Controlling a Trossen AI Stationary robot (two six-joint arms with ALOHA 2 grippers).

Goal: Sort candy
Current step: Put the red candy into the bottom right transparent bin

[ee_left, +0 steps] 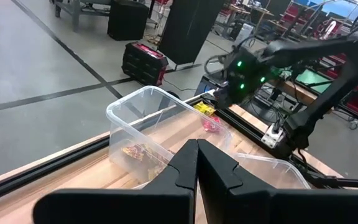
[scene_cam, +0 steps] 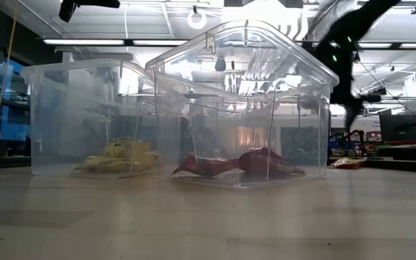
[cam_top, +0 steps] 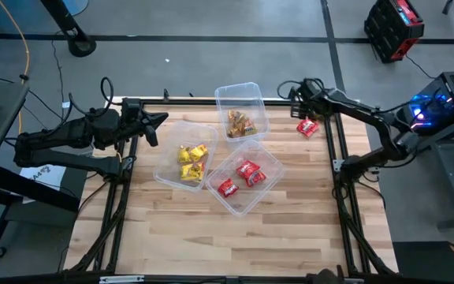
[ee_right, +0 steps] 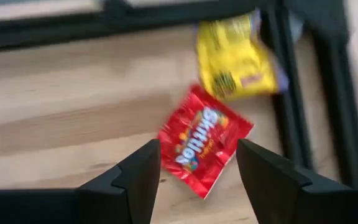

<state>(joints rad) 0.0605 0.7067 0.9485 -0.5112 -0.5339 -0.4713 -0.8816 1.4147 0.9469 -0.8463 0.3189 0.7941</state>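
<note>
From above, we see our right gripper (cam_top: 296, 101) near 1 red candy (cam_top: 307, 127). The right wrist view shows its fingers wide, empty, over that packet; the yellow candy (ee_right: 236, 57) alongside could get snagged too.

Our left gripper (cam_top: 158, 126) at nine o'clock, fingers closed, our right gripper (cam_top: 296, 101) at two o'clock, fingers spread
</note>
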